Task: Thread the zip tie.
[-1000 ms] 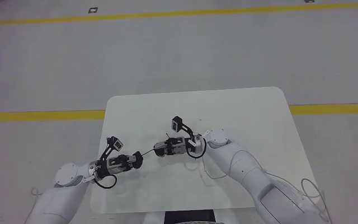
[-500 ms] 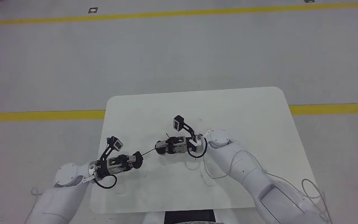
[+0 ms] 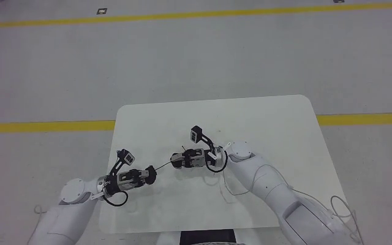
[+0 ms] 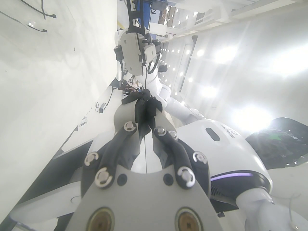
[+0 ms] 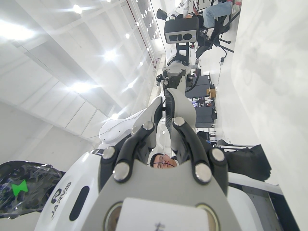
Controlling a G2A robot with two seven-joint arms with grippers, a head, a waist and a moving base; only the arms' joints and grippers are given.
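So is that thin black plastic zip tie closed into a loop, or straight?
Straight: the zip tie runs as one line between the left gripper and the right gripper, no loop visible.

Flat, even brightness lies on the white table (image 3: pixel 275 122), while beyond the left gripper (image 4: pixel 144 106) the ceiling lamps (image 4: pixel 252 118) bloom into washed-out glare, smaller lamps flare in rows beyond the right gripper (image 5: pixel 166 104), and both wrist views bow straight lines near their edges.
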